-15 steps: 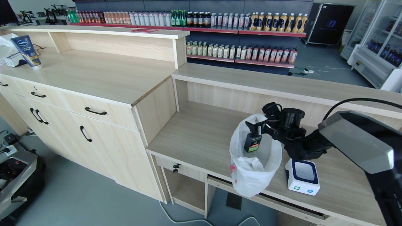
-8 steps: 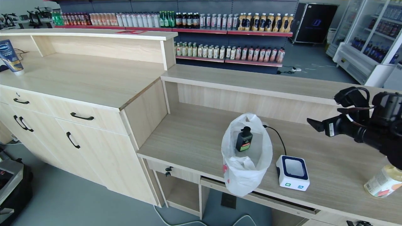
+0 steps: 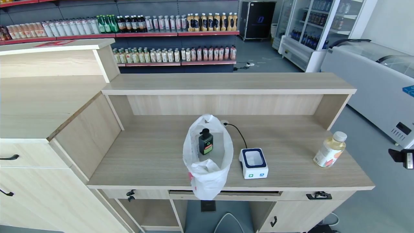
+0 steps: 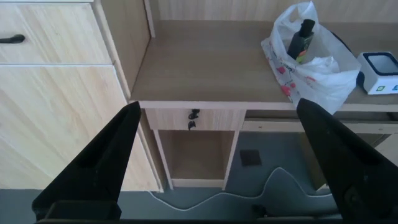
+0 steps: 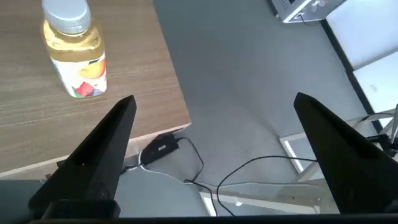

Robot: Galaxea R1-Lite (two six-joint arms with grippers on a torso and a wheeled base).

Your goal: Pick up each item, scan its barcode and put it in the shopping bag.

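The right pincer (image 5: 214, 102) gapes empty beyond the desk's (image 3: 291, 168) end; the left pincer (image 4: 217, 106) gapes too. The juice bottle (image 3: 330, 149) stands near that edge, so a sideways nudge could topple it floorward.

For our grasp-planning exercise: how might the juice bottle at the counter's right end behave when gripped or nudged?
The juice bottle stands tall and narrow, so a nudge would probably tip it. It looks nearly full, so likely heavy. Toppled, its round body could roll off the nearby counter edge.
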